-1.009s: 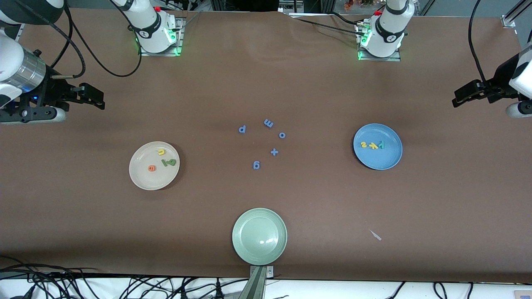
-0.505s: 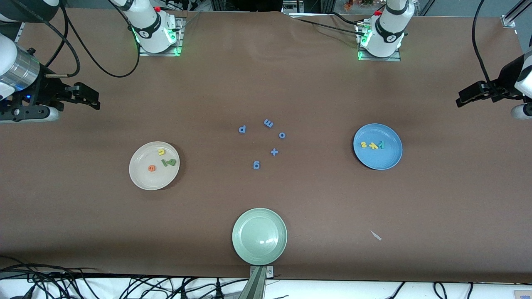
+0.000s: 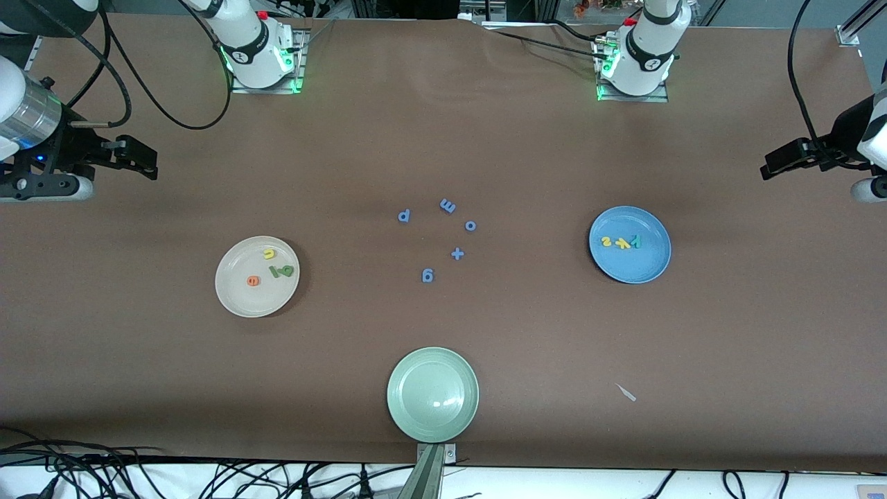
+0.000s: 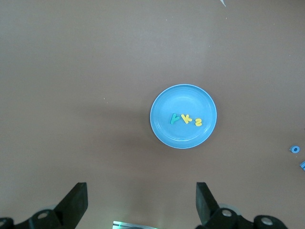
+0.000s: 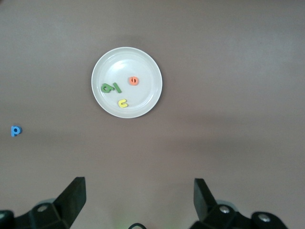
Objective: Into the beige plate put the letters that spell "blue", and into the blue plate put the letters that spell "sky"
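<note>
With both tools gaping | blue plate (image 3: 648, 267) reads "s k y" | beige plate (image 3: 239, 294): b, l, u, e

I see a brown covered tabletop (image 3: 443, 138), evenly lit, with black cables (image 3: 104, 475) tangled along its near edge

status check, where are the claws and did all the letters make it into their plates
Left claw and right claw open, empty, up at table ends. b, l, u, e in beige plate; s, k, y in blue plate. Nothing in the way.
</note>
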Available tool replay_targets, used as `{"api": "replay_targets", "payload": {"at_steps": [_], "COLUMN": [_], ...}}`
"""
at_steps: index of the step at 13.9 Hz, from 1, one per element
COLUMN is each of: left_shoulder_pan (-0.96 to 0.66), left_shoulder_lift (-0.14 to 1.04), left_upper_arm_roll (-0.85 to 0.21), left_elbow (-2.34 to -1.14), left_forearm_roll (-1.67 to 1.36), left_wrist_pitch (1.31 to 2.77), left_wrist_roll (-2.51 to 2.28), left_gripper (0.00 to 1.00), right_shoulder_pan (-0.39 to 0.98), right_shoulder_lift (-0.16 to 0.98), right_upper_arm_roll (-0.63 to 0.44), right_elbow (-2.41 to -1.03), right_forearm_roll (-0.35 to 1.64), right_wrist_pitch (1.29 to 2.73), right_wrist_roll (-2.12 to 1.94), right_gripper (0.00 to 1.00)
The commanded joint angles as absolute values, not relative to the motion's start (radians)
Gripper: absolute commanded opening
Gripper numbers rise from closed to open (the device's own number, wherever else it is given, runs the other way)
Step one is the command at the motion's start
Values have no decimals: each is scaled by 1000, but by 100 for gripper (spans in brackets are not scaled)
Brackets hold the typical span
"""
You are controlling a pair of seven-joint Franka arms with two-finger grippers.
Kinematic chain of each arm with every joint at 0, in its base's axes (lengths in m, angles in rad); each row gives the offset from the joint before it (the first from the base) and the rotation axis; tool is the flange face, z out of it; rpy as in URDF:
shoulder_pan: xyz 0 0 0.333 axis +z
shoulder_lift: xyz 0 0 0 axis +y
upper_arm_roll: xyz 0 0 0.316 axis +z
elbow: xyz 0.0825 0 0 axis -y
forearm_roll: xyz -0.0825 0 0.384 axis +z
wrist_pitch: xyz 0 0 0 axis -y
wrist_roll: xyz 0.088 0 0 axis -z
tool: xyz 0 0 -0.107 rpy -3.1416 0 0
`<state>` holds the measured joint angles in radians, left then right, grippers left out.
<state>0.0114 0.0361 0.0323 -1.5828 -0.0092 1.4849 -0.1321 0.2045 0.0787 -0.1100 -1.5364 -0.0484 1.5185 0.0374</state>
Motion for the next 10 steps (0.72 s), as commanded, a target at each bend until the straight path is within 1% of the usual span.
{"api": "replay_targets", "payload": {"at_steps": [1, 10], "left_shoulder_pan": [11, 15], "left_shoulder_lift": [54, 49], "left_upper_arm_roll": [29, 32], "left_elbow": [-1563, -1549], "left_forearm_roll": [6, 6], "left_wrist_pitch": [1486, 1497], "left_wrist_roll": [-114, -48], "left_gripper": [100, 100], "right_shoulder_pan": [198, 192], "right_shoulder_lift": [67, 71], "right_upper_arm_roll": [-103, -106], "right_elbow": [-1531, -1532], "right_forearm_roll": [-60, -58], "right_wrist_pitch": [1496, 1493], "right_wrist_roll": [43, 44], "right_gripper": [100, 100]}}
